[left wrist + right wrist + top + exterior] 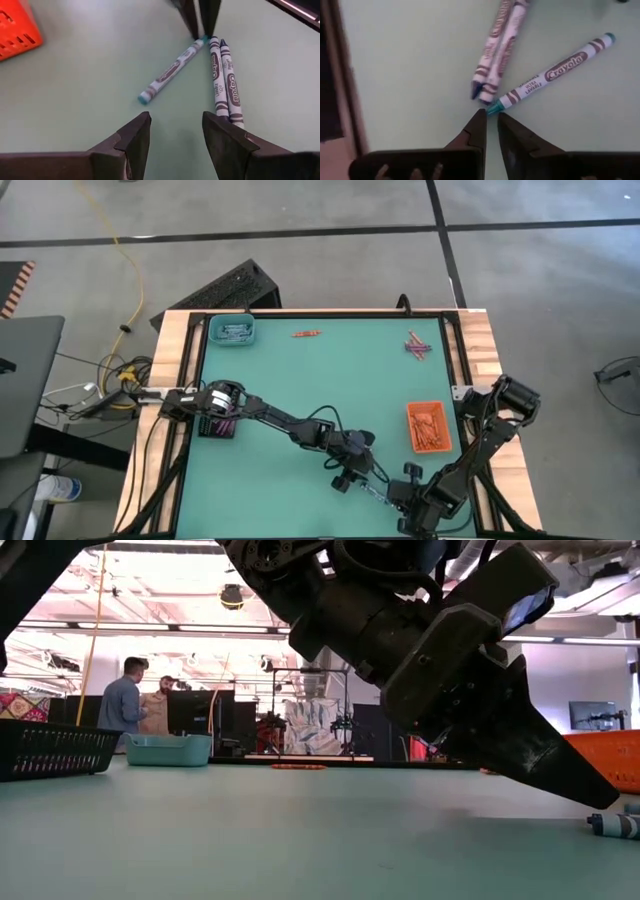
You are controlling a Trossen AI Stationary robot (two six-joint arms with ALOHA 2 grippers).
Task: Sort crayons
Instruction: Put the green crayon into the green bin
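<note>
High view: the green table mat [320, 400] carries three trays. The orange tray [428, 427] serves as landmark; the teal tray [232, 331] sits far across at the opposite corner, the black tray [218, 423] at the left edge. One orange-red crayon [306, 333] lies well away from the orange tray, near the teal one. A purple and orange crayon cluster [417, 347] lies beyond the orange tray along the same side. Left gripper [372, 473] and right gripper [385, 492] meet just beside the orange tray's near corner.

Low view: the left gripper [560, 775] fills the foreground; a crayon end [612, 825] lies on the mat, the orange tray [605, 760] behind it.

Left wrist view: left gripper [176, 131] released, fingers spread, holding nothing. Three pale blue-grey crayons [220, 75] lie ahead, orange tray [17, 27] nearby.

Right wrist view: right gripper [491, 125] nearly closed, tips at the teal-tipped crayon [551, 73] end, grasping nothing; two crayons [496, 55] beside it, touching each other.
</note>
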